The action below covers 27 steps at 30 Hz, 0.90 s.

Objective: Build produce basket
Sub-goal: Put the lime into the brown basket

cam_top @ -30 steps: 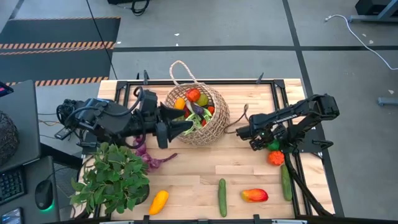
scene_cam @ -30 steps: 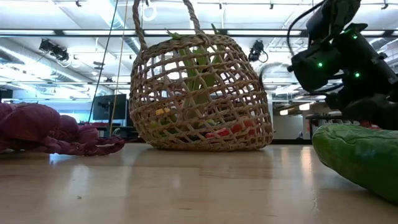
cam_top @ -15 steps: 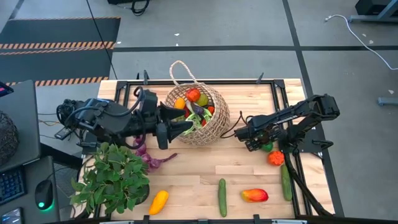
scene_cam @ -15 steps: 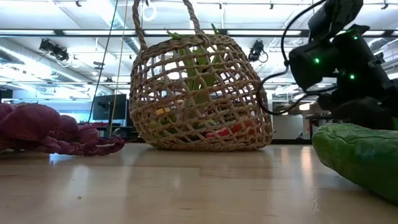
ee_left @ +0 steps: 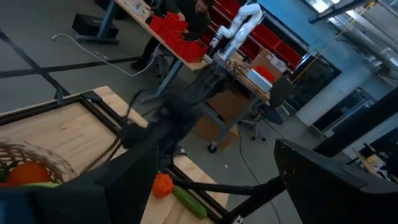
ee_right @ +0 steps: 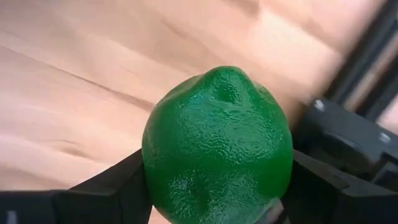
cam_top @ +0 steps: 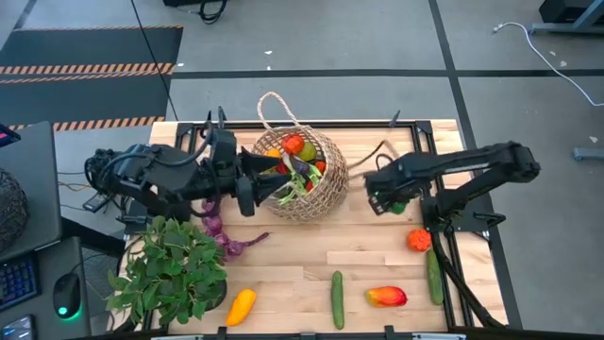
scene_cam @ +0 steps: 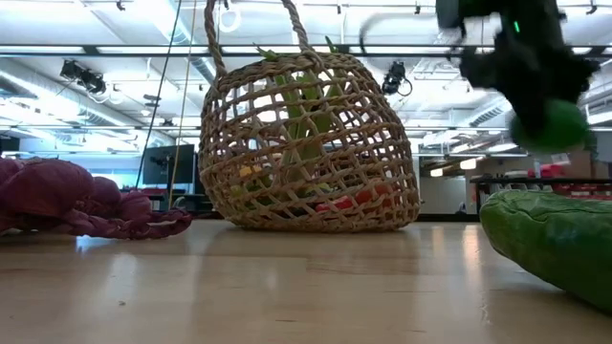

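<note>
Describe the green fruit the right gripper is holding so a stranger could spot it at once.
Find the straw basket at the table's middle back, then go to the right gripper beside it. Clamped between its fingers, lifted off the wood, is a round, dimpled green fruit, unlike the long cucumbers lying on the table.

Overhead and table-level views share the basket [cam_top: 300,176]

Leafy potted plant [cam_top: 168,269] near-left; keyboard [cam_top: 16,274], possibly mouse [cam_top: 66,296].

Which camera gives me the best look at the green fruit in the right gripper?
The right wrist view: green fruit fills it, clamped between both fingers. Low view shows it blurred; high view, a small green spot; left wrist view, nothing clear.
</note>
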Each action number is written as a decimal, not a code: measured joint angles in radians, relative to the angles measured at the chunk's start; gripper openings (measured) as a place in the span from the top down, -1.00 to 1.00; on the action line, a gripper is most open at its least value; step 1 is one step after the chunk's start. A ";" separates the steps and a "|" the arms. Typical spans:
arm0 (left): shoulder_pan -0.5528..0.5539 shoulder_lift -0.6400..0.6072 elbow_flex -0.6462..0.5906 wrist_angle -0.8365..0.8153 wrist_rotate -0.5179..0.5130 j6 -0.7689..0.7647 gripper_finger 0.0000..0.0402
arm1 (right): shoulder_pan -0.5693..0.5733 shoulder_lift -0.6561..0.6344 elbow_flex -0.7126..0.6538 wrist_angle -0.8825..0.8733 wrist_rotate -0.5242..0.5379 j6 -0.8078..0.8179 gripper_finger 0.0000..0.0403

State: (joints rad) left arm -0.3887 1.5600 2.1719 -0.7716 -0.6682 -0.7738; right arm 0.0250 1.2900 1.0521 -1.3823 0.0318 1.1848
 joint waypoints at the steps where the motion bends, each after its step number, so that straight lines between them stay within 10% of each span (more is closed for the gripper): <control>1: 0.006 0.000 0.000 -0.001 0.000 0.000 -0.62 | 0.000 -0.018 0.034 0.008 0.019 0.007 -0.39; 13: 0.059 0.002 0.000 0.010 0.000 0.000 -0.62 | -0.005 -0.036 0.388 0.557 0.214 -0.438 -0.39; 27: 0.066 0.002 0.000 0.052 0.000 0.002 -0.62 | -0.128 0.181 0.477 0.845 0.075 -0.661 -0.41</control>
State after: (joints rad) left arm -0.3225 1.5616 2.1719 -0.7192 -0.6682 -0.7722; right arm -0.1025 1.4708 1.5288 -0.5378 0.1070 0.5242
